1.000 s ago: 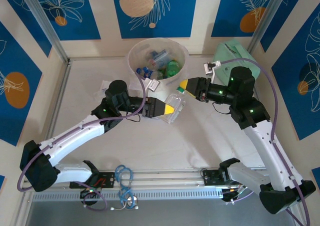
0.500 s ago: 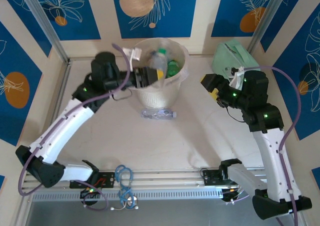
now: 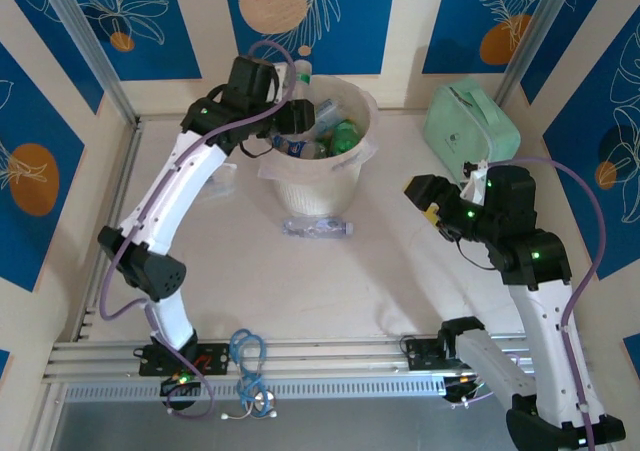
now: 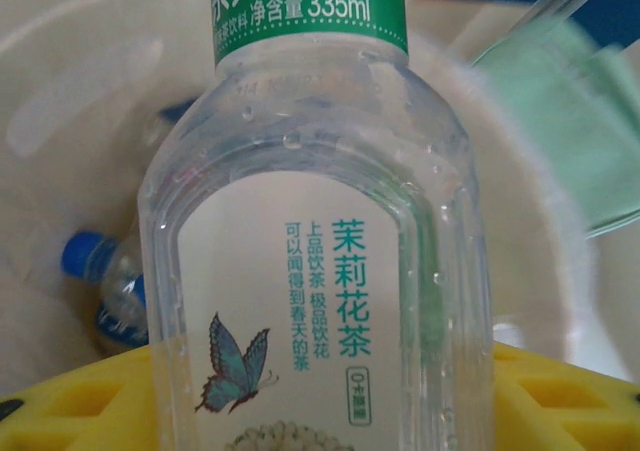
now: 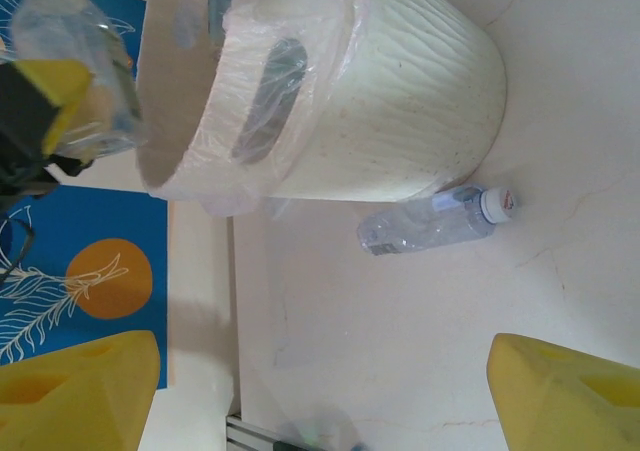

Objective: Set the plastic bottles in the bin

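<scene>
Left pincer: the left pincer [image 3: 296, 114] was raised at the far left side of the bin [image 3: 362, 161], its yellow fingers [image 4: 560, 391] pinching a bottle from both sides.
Held bottle: the held bottle [image 4: 320, 271] was clear, with a green label band and a butterfly print. It hung above the bin's rim, not yet released. In the left wrist view the inside of the bin showed behind it.
Bin: it stood upright at the far middle of the table [image 3: 300, 291], with its clear liner folded over the rim.
Bottles in the bin: several were already inside, among them a green bottle [image 3: 346, 131] and a blue-capped bottle [image 4: 105, 281]. I could not count them exactly.
Bottle on the table: one clear bottle on the table [image 3: 318, 228] lay on its side just near the bin's base, not touching either arm.
Right pincer: the right pincer [image 5: 320, 401] was spread wide and held nothing. It stood right of the bin, well apart from it, and near the green case [image 3: 470, 121].
Done: most of the task seemed finished, because the bin held many bottles.
Left to do: I judged three steps remained: to drop the held bottle in, then to pick up the lying one, and then the clear plastic item left of the bin.
</scene>
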`<act>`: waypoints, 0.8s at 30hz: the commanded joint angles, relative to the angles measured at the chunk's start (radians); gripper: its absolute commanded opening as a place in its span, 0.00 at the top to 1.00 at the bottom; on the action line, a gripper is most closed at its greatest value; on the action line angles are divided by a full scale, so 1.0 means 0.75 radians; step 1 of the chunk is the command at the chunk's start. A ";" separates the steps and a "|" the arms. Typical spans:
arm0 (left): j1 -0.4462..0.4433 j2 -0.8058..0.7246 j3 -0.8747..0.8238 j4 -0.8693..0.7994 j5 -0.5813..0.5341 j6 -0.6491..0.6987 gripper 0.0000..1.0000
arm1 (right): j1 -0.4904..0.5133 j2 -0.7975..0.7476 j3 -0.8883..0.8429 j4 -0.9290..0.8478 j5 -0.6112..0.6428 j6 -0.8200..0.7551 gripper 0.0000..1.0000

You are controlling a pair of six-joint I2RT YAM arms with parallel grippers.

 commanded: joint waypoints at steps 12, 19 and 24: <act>0.013 -0.088 0.055 -0.063 -0.059 0.004 0.12 | 0.028 0.001 -0.075 -0.001 0.019 0.022 0.14; 0.013 -0.390 -0.164 0.066 -0.116 -0.006 0.14 | 0.241 0.075 -0.248 0.119 0.186 0.223 0.14; 0.056 -0.748 -0.697 0.183 -0.214 -0.130 0.14 | 0.358 0.223 -0.359 0.232 0.303 0.408 0.22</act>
